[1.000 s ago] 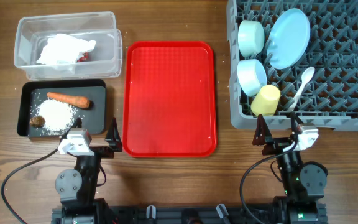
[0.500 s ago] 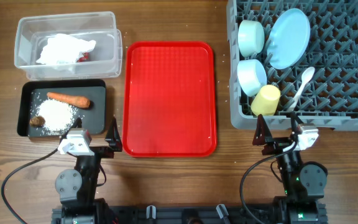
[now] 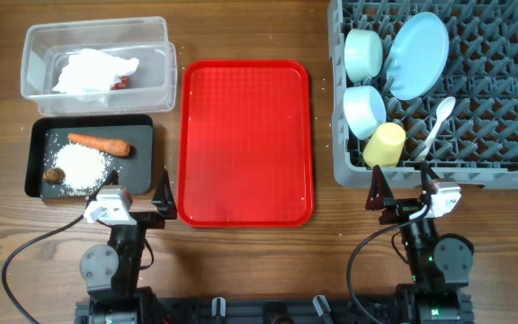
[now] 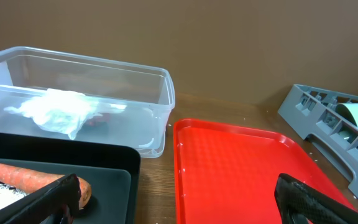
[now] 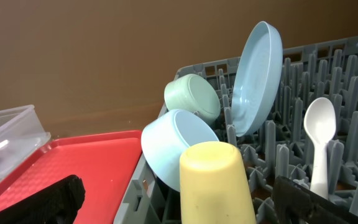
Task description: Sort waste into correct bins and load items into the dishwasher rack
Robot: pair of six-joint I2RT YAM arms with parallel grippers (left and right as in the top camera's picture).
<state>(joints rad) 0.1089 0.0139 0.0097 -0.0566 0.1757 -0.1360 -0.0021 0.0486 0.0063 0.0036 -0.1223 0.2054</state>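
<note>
The crumpled white napkin (image 3: 94,70) with a red scrap lies in the clear tub (image 3: 34,40). The carrot (image 3: 99,143), rice grains (image 3: 84,167) and a brown lump (image 3: 55,175) lie in the black tray (image 3: 142,126). In the grey dishwasher rack (image 3: 493,135) stand the pale blue plate (image 3: 419,54), two small bowls (image 3: 363,52) (image 3: 364,111), the yellow cup (image 3: 385,145) and the white spoon (image 3: 438,122). My left gripper (image 3: 135,193) hangs open at the table's near edge between black tray and red tray. My right gripper (image 3: 401,189) stands open just before the rack's front wall, empty.
An empty red serving tray (image 3: 245,139) lies in the middle between the bins and the rack. Bare wooden table (image 3: 268,261) runs along the near edge beside both arm bases. Black cables trail from each arm.
</note>
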